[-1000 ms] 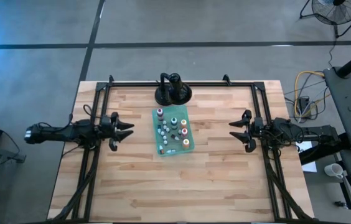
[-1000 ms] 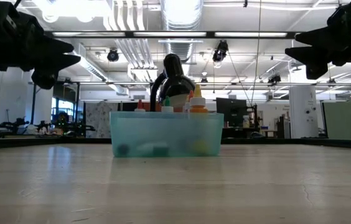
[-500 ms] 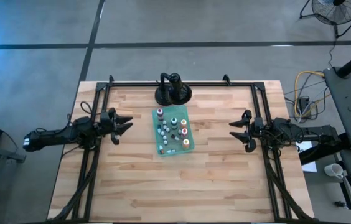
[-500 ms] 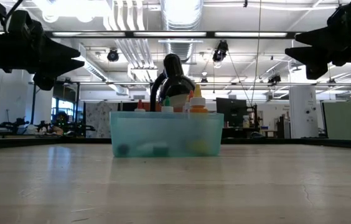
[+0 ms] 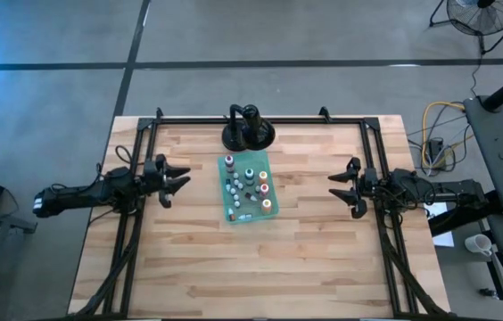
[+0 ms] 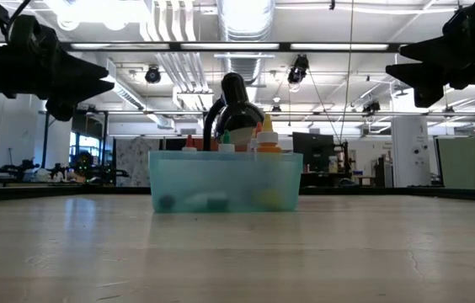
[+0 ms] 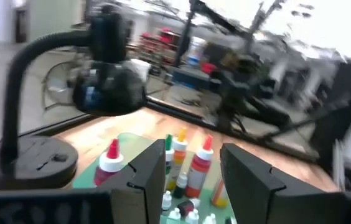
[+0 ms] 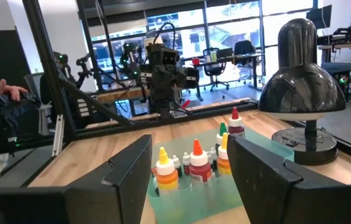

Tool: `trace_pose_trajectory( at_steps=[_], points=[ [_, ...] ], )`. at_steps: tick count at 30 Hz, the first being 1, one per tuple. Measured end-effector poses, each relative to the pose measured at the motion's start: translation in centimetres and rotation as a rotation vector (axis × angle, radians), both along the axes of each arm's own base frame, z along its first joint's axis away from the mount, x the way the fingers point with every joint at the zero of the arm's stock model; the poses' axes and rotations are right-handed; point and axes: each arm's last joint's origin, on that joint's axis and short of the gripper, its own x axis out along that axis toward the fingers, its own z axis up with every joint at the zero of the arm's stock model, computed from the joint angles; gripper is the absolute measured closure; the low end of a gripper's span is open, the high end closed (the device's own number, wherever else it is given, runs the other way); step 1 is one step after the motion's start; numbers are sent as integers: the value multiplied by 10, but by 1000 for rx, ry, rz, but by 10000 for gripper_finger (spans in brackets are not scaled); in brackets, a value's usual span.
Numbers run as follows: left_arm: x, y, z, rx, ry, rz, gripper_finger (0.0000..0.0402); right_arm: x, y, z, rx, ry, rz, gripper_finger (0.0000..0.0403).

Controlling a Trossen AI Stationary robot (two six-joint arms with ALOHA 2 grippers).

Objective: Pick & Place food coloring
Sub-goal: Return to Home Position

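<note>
Food coloring bottles [image 5: 247,185]: gathered in the teal tray [image 5: 258,161] at table centre, tray's long axis 12-to-6, lying at 3 o'clock from the nearer, empty, spread-fingered left gripper [image 5: 180,177] and 9 o'clock from the more widely spread, empty right gripper [image 5: 333,186].

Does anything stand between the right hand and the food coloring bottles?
Nothing visible does, apart from the wall of the green bin around the food coloring bottles. The open right hand hangs beside that bin.
</note>
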Motion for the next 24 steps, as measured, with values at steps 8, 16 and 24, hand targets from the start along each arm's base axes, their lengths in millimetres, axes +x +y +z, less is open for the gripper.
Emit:
trace_pose_trajectory(
  at_steps=[8, 16, 24],
  points=[
    [1, -5, -3, 242, 78, -149, 275, 0, 0, 0, 0, 0, 0, 202],
    [1, -11, -4, 323, 89, -214, 275, 0, 0, 0, 0, 0, 0, 202],
    [1, -13, -3, 316, 77, -239, 275, 0, 0, 0, 0, 0, 0, 202]
  ],
)
